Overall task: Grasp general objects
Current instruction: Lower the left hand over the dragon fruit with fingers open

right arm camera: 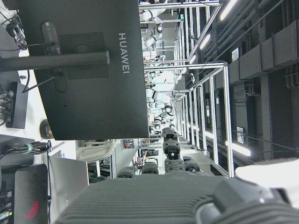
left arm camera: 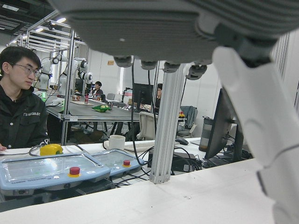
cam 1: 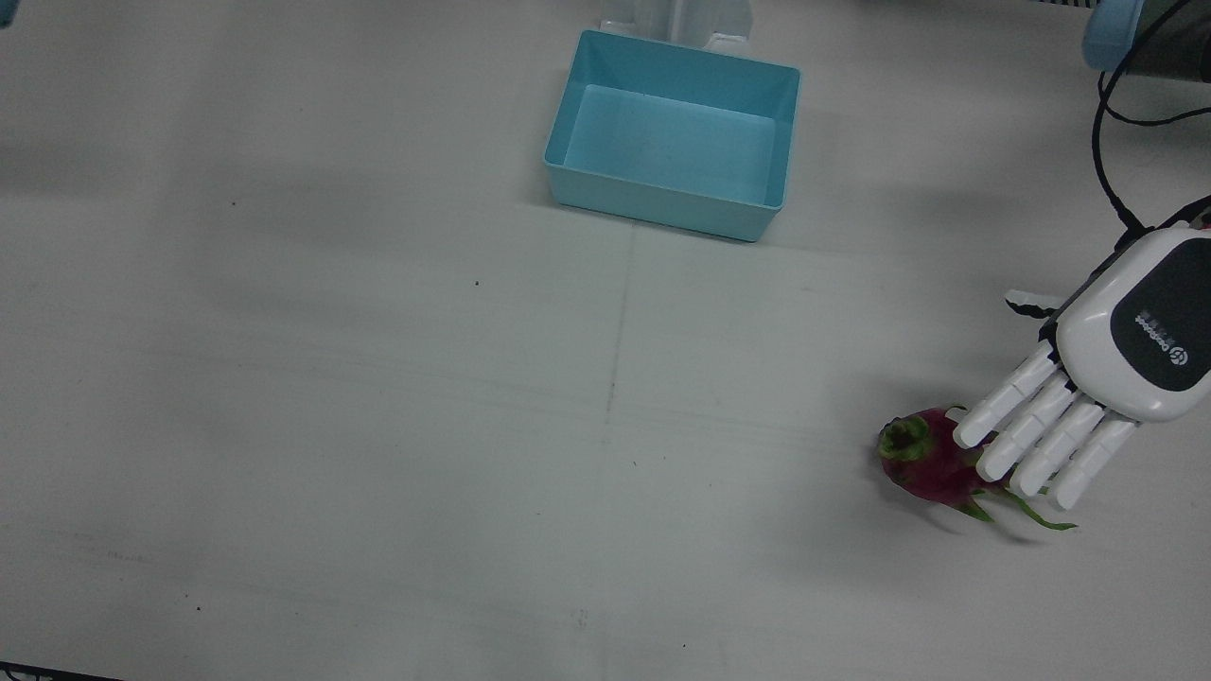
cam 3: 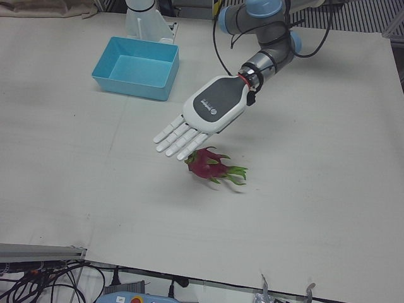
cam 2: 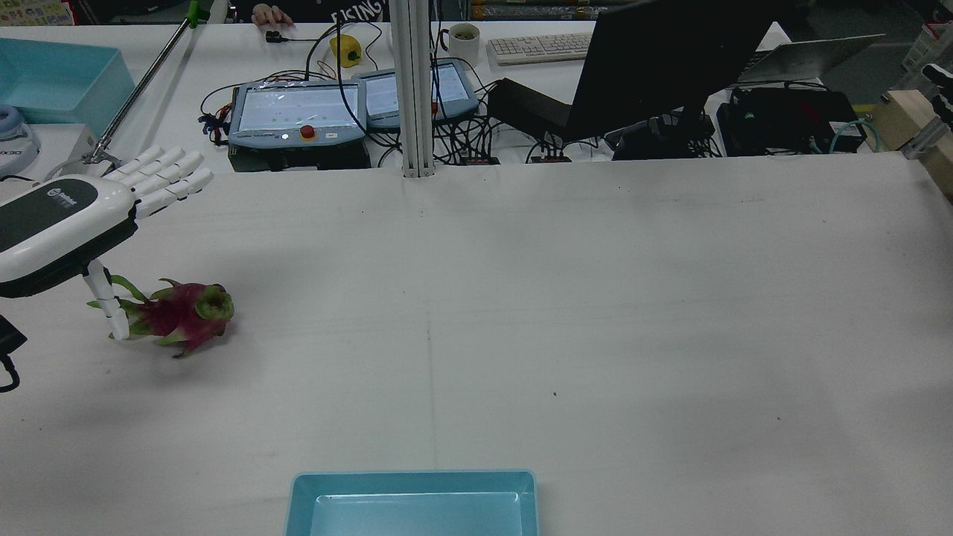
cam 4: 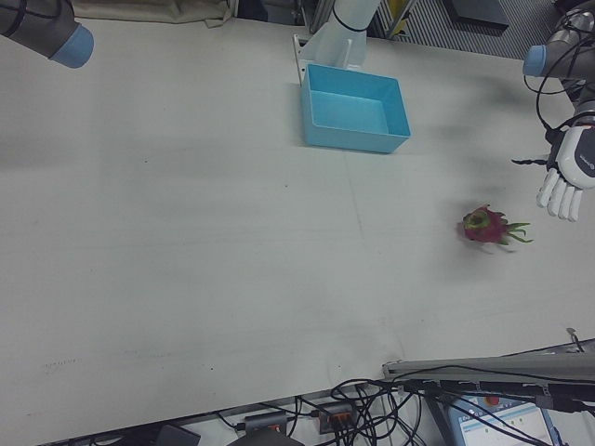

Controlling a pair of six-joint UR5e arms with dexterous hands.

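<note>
In the rear view, the left hand [cam 2: 67, 212] is at the far left of the table [cam 2: 595, 298]. It hovers palm down above the surface, with the long fingers [cam 2: 167, 173] stretched out flat and apart, and the thumb [cam 2: 110, 301] pointing down. It holds nothing. The thumb tip is well above the dragon fruit [cam 2: 182, 313]; it does not touch the fruit.

The dragon fruit lies on its side on the white table, under and a little to the right of the hand in this view. Its skin is dark magenta, with a few thin green scales sticking out. The end that faces away from the hand has a round yellow-green cap, and the other end carries long green leaves.

More to the right, at the near edge of the table in the middle, stands a light blue bin [cam 2: 414, 505], well apart from the fruit.

The right hand [right arm camera: 187, 198] shows only in its own camera, as a dark ribbed part; I cannot tell how far it is open.
</note>
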